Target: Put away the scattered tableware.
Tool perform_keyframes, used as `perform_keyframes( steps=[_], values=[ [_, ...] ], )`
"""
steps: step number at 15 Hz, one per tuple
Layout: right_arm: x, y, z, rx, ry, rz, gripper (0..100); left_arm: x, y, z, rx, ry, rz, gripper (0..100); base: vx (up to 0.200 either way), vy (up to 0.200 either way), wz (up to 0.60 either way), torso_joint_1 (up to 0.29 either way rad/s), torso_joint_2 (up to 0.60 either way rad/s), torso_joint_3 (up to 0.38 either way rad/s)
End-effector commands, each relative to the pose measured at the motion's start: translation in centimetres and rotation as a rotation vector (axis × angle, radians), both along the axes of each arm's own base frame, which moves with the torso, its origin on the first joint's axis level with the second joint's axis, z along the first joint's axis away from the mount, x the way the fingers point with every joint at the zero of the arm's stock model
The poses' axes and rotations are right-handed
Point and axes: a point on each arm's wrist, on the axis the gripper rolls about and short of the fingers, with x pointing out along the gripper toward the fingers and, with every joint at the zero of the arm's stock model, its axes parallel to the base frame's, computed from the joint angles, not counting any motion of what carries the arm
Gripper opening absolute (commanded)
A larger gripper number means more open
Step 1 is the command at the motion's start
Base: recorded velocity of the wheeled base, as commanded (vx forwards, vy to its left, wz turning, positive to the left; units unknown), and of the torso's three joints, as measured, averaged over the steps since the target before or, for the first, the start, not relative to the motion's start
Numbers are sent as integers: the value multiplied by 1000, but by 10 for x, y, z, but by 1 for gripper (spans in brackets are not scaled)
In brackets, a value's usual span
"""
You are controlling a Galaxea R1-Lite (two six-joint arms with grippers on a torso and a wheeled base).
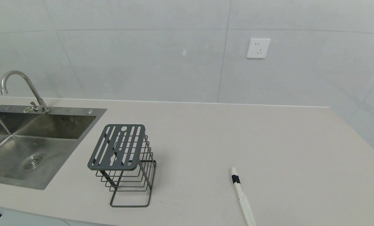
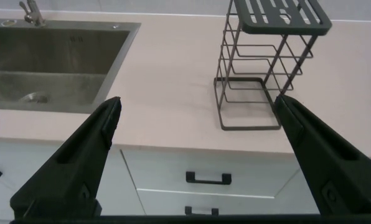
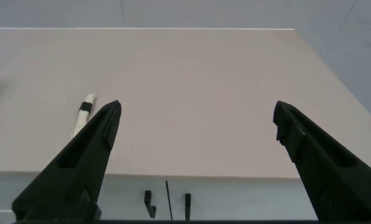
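The pale countertop (image 1: 205,141) stretches ahead of both grippers, which hang out past its front edge, above the drawer fronts (image 2: 192,186) with their black handles. The stainless sink (image 1: 33,147) with its curved faucet (image 1: 20,88) is set into the counter ahead of the left gripper (image 2: 198,102) and off to that gripper's outer side. The left gripper's two dark fingers are spread wide with nothing between them. Straight ahead of it, near the counter's front edge, stands the dark wire rack (image 2: 260,68), upright, with a slotted plate on top. The right gripper (image 3: 198,106) is likewise spread wide and holds nothing, with bare counter beyond the gap. The task's thing, a slim white utensil (image 1: 241,196) with a black band near its far end, lies flat on the counter ahead of the right gripper, its near part hidden behind one finger (image 3: 86,155), well apart from the rack. A white wall socket (image 1: 258,48) sits on the tiled wall far beyond the right gripper.
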Motion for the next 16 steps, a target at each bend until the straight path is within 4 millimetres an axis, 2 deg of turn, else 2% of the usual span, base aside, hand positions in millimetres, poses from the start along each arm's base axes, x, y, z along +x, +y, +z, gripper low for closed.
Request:
perform_keyframes(
  steps=[1,3,7,12,13,14,15,16],
  values=[
    [0,0,0,1,1,0,100,0,0,0,1,1,0,100,0,0,0,251,-66,178],
    [0,0,0,-1,1,0,100,0,0,0,1,1,0,100,0,0,0,117,-32,68],
    [0,0,0,-1,1,0,100,0,0,0,-1,1,-3,100,0,0,0,-79,233,154],
    [0,0,0,-37,-1,19,100,0,0,0,-2,-1,-4,100,0,0,0,-5,14,7],
    [-3,1,17,-38,-108,21,100,0,0,0,-1,1,-4,100,0,0,0,0,0,0],
    [-9,1,56,-43,-256,22,100,0,0,0,1,1,-4,100,0,0,0,0,0,0],
    [-5,2,78,-57,-251,76,100,0,0,0,2,-1,-4,100,0,0,0,0,0,0],
    [-4,2,83,-61,-245,111,100,0,0,0,5,-1,-4,100,0,0,0,0,0,0]
  ],
)
